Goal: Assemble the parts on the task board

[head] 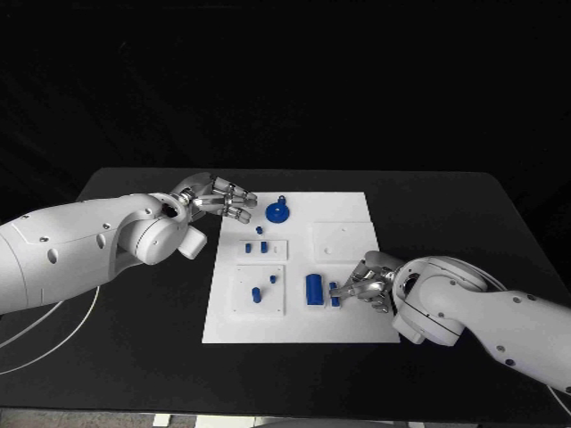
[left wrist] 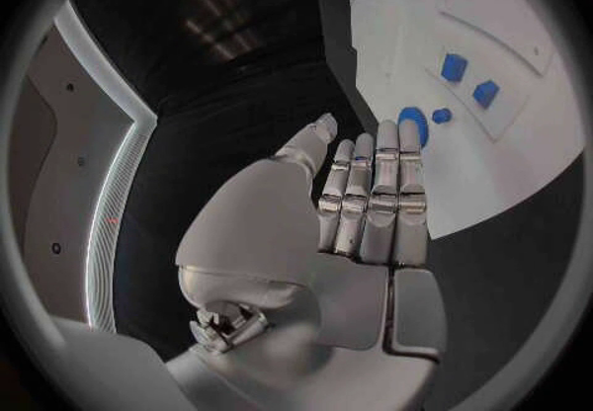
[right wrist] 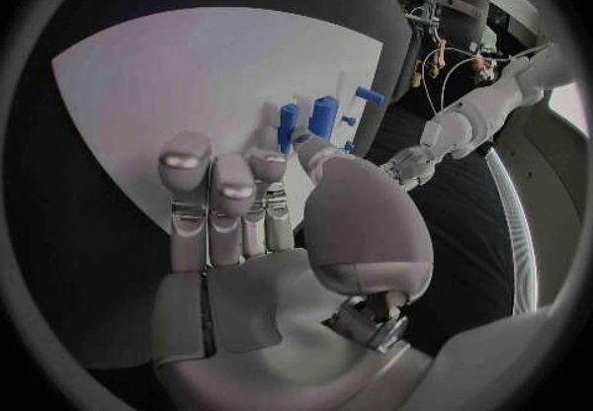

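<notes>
The white task board [head: 343, 205] lies mid-table with blue parts on it. A round blue part with a ring [head: 277, 211] sits near its far left corner; my left hand [head: 221, 201] hovers beside it holding nothing, fingers straight and thumb apart [left wrist: 371, 204], the round part [left wrist: 414, 124] just past its fingertips. My right hand [head: 367, 285] is at the board's near right area. Its thumb and a fingertip pinch a small blue peg [head: 335, 300] [right wrist: 288, 124] next to a blue cylinder [head: 314, 288] [right wrist: 324, 115].
Small blue pieces [head: 251, 248] [head: 258, 293] stand in the raised white square blocks on the board's left side. Another raised block [head: 341, 239] lies at the right. Black table [head: 466, 223] surrounds the board. A white cable [head: 54, 325] hangs off the left arm.
</notes>
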